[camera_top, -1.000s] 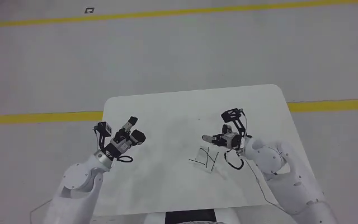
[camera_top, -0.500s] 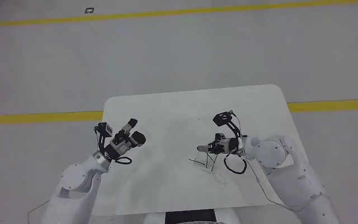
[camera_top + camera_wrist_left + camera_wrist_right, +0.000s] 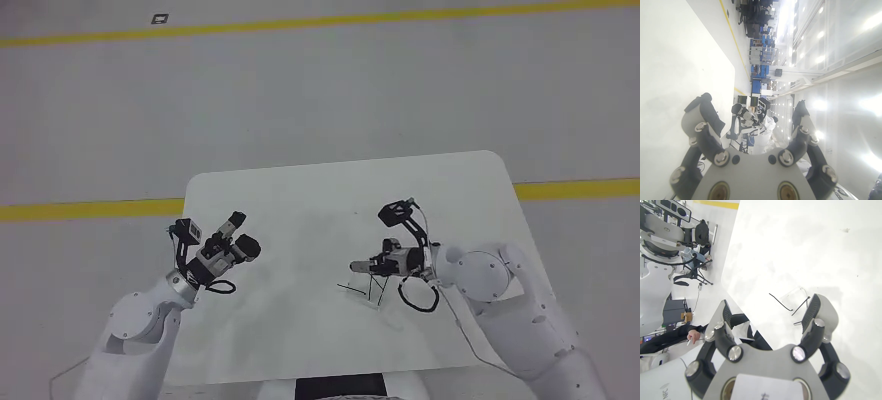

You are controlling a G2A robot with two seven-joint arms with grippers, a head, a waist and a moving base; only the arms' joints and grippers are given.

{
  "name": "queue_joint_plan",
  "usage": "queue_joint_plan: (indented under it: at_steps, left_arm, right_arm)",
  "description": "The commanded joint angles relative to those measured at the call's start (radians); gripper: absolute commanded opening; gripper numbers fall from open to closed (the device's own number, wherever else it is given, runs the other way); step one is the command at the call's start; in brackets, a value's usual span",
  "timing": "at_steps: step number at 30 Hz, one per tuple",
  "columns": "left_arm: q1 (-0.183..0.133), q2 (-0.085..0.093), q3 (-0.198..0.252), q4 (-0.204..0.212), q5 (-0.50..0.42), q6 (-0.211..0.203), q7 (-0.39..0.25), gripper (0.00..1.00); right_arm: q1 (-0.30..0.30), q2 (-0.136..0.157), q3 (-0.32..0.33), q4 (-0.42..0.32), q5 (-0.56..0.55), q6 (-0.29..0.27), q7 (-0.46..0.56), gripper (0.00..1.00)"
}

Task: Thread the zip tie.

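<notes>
Right gripper [image 3: 770, 306] hovered with jaws wide, black zip ties [image 3: 781, 303] just beyond its fingertips; left gripper [image 3: 753, 103] likewise wide.

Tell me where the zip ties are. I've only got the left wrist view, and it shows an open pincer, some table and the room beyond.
Observer: The zip ties lie loose on the table, on the right arm's side, next to a clear plastic piece.
Operator: Is the right arm holding one?
Observer: No. The right pincer is open and empty, hovering close over them.
Operator: How many ties are there?
Observer: At least two thin black ones lie close together. Another strand runs behind a finger, so I can't give a full count.
</notes>
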State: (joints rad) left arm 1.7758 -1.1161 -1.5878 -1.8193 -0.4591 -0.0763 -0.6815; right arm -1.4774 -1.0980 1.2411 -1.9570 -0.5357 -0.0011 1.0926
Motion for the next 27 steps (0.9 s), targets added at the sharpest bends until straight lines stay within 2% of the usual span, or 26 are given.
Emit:
queue_joint_plan:
  at_steps: [1,4,9,12,16,21,27]
  left_arm:
    - [0.000,0.000,0.000,0.000,0.000,0.000,0.000,1.00]
    - [0.000,0.000,0.000,0.000,0.000,0.000,0.000,1.00]
    - [0.000,0.000,0.000,0.000,0.000,0.000,0.000,1.00]
    - [0.000,0.000,0.000,0.000,0.000,0.000,0.000,1.00]
    - [0.000,0.000,0.000,0.000,0.000,0.000,0.000,1.00]
    - [0.000,0.000,0.000,0.000,0.000,0.000,0.000,1.00]
    - [0.000,0.000,0.000,0.000,0.000,0.000,0.000,1.00]
  right_arm:
    - [-0.001,0.002,-0.007,-0.035,-0.022,0.046,0.034,1.00]
    - [-0.001,0.006,-0.018,-0.085,-0.061,0.118,0.096,1.00]
    - [0.010,0.010,-0.055,-0.123,-0.115,0.218,0.199,1.00]
    - [0.016,0.008,-0.083,-0.128,-0.136,0.277,0.208,1.00]
    - [0.019,0.004,-0.125,-0.112,-0.184,0.341,0.171,1.00]
    - [-0.020,-0.007,-0.119,-0.112,-0.236,0.341,0.080,1.00]
    - [-0.023,-0.008,-0.117,-0.114,-0.238,0.341,0.073,1.00]
